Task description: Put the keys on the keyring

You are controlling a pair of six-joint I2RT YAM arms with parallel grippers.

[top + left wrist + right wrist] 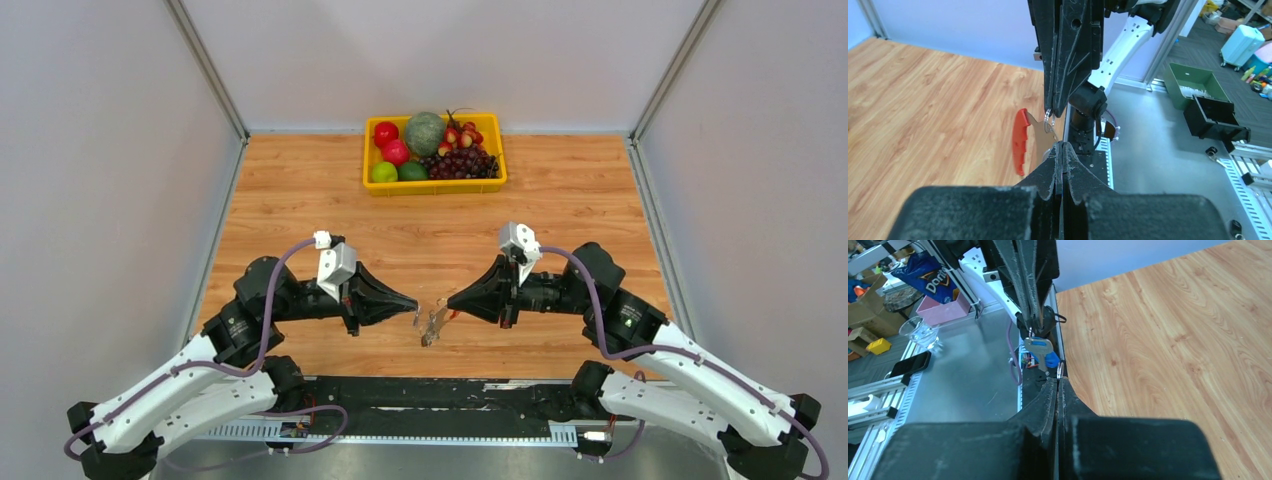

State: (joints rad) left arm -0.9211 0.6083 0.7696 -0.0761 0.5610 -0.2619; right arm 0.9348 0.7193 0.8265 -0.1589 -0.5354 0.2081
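Observation:
My left gripper (414, 304) and right gripper (450, 299) meet tip to tip well above the near middle of the table. The left gripper (1060, 145) is shut; the blue key (1046, 353), silver with a blue head, hangs at its tips. The right gripper (1058, 380) is shut on the thin silver keyring (1060, 370), which also shows in the left wrist view (1049, 118). The red key (1020, 142) hangs by that ring, below the right gripper. From above the keys are a small blur (432, 324). The grey charm cannot be made out.
A yellow basket (435, 185) of toy fruit stands at the far middle of the wooden table. The metal base rail (420, 395) runs along the near edge, below the grippers. Grey walls close in the left, right and back.

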